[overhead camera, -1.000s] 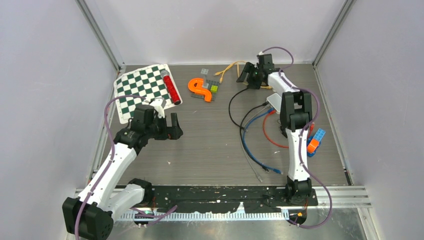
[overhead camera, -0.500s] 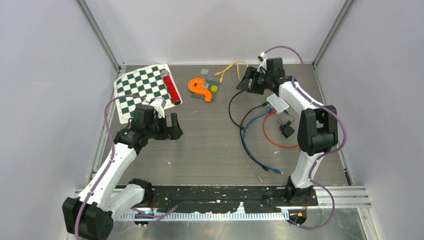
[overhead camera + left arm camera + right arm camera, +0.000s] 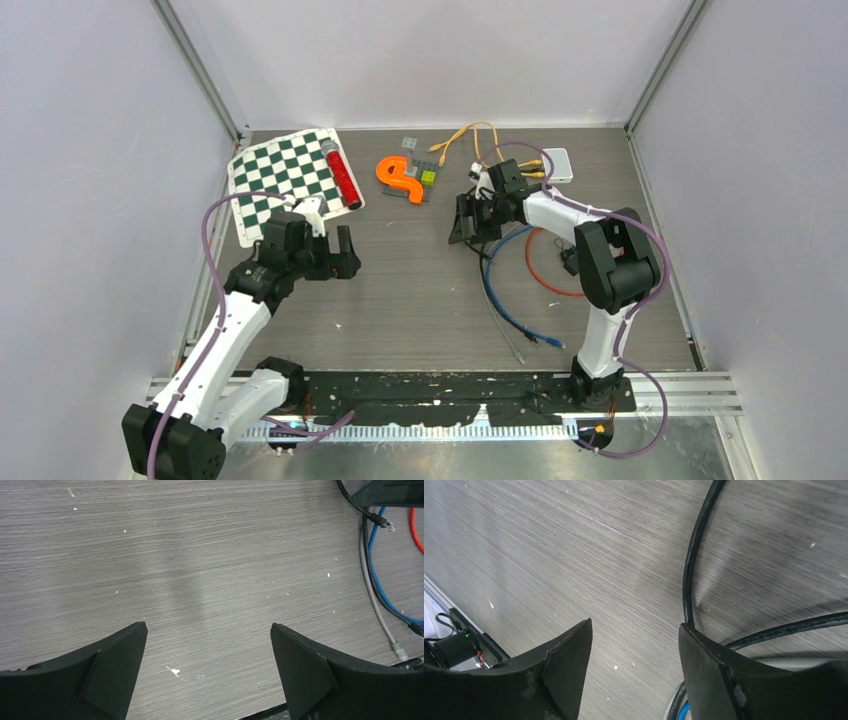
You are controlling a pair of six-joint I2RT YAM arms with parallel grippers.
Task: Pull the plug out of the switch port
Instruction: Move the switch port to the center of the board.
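Observation:
The white switch (image 3: 557, 163) lies at the back right, with an orange-yellow cable (image 3: 462, 134) running to its left side. At this size I cannot tell whether a plug sits in a port. My right gripper (image 3: 468, 230) (image 3: 634, 627) hangs open over the wood, left of the cable pile and well clear of the switch. Nothing is between its fingers, and a black cable (image 3: 689, 580) runs along the outside of its right finger. My left gripper (image 3: 350, 255) (image 3: 208, 626) is wide open over bare table. A loose black plug (image 3: 386, 526) lies at the top right of its view.
Black, blue (image 3: 500, 305), grey and red (image 3: 535, 275) cables sprawl in front of the right arm, with a small black adapter (image 3: 572, 260) beside them. At the back left are a checkered mat (image 3: 280, 180), a red cylinder (image 3: 342, 175), an orange S-shaped piece (image 3: 402, 178) and grey bricks (image 3: 422, 170).
My right arm swung from the back, near the switch, forward and left to the black cable loop, and its jaws narrowed slightly. The switch now lies further back. The left arm barely moved.

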